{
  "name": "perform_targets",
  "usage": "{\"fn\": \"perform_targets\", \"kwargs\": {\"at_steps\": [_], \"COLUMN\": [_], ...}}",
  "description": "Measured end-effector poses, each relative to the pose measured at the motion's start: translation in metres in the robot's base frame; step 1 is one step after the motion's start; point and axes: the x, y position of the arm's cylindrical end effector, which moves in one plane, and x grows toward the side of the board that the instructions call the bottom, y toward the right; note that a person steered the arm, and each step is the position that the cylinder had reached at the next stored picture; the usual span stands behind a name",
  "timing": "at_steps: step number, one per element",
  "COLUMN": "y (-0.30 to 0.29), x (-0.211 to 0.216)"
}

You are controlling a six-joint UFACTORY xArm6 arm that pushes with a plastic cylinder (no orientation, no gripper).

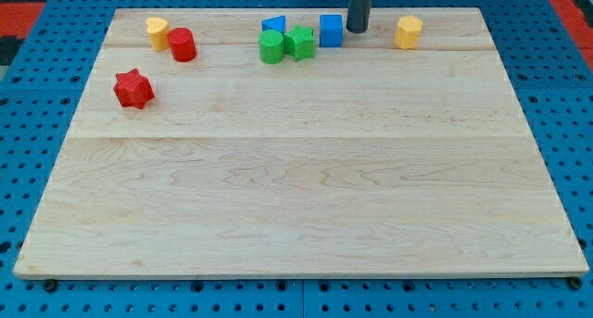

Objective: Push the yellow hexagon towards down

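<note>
My tip (358, 31) rests on the wooden surface (296, 197) near the view's top edge. The tool is a plain dark rod with nothing to spread or press together, and it pinches nothing. The yellow hexagon (408, 31) lies to the view's right of my tip, near but apart from it, at about the same height in the view. Just beside my tip on the view's left stands the blue cube (331, 30). Further left from the tip come the green star (299, 42), the green cylinder (271, 47) and a second blue block (273, 25) whose shape I cannot make out. Well apart to the view's left are the red cylinder (182, 44), a second yellow block (157, 31) and, lower, the red star (133, 88).
</note>
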Motion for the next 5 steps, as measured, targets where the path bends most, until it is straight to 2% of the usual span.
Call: {"fn": "perform_targets", "kwargs": {"at_steps": [1, 3, 4, 5], "y": [0.054, 0.080, 0.096, 0.093], "x": [0.000, -0.024, 0.025, 0.092]}}
